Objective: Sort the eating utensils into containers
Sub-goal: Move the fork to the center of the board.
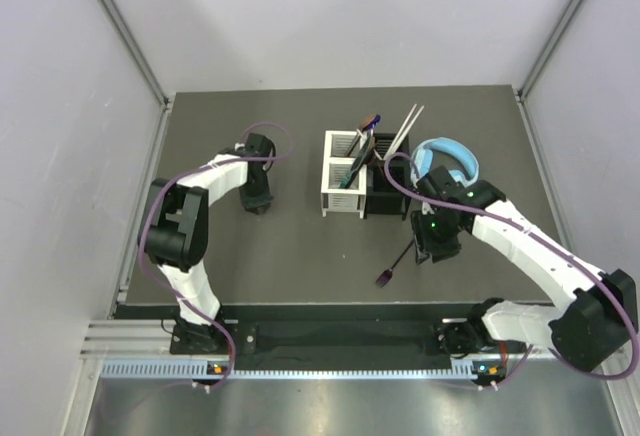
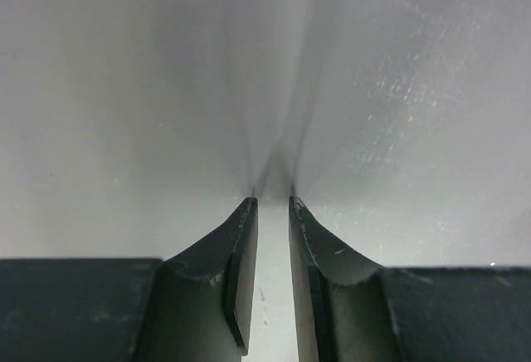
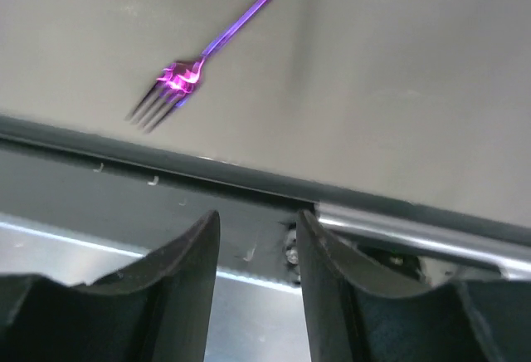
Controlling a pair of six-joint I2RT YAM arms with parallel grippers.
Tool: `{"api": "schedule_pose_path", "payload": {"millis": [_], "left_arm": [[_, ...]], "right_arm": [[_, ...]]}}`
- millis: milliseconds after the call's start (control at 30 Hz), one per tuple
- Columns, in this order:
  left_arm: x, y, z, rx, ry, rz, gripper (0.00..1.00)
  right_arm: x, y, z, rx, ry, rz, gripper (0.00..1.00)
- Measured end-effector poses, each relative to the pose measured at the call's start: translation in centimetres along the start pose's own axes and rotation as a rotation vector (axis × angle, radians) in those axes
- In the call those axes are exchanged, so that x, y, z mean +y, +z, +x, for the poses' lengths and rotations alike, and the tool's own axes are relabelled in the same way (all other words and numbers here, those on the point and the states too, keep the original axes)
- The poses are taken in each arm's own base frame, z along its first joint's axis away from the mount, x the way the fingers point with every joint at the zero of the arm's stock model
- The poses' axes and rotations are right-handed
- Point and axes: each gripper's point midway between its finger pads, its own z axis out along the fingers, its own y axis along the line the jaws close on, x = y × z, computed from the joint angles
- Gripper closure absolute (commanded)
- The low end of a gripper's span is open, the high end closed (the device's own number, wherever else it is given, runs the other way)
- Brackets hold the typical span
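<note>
right gripper [image 3: 257,222]: jaws apart, empty | left gripper [image 2: 272,203]: narrow gap, empty, mid-left | fork [image 1: 392,264]: flat on table [image 1: 300,251], just lower-left of right gripper, tines lower-left, handle running upper-right toward it | nearer arm: right | white caddy [image 1: 343,188], black caddy [image 1: 383,194]: upper centre

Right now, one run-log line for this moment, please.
left gripper slightly open, empty | right gripper open, empty | fork loose on table near right gripper | white box and black box hold other cutlery
</note>
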Motion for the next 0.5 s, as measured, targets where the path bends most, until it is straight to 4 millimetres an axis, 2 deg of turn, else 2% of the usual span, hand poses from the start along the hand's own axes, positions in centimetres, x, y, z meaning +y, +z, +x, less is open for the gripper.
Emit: {"api": "schedule_pose_path", "payload": {"millis": [200, 400, 500], "left_arm": [[0.2, -0.3, 0.3, -0.002, -0.008, -0.002, 0.73], [0.6, -0.4, 1.1, 0.007, -0.019, -0.008, 0.72], [0.6, -0.7, 1.0, -0.002, -0.023, -0.002, 0.71]], "right_arm": [[-0.6, 1.2, -1.5, -0.059, -0.035, 0.100, 0.65], [-0.3, 1.6, -4.3, -0.201, -0.037, 0.157, 0.58], [-0.9, 1.0, -3.9, -0.242, -0.041, 0.190, 0.56]]}}
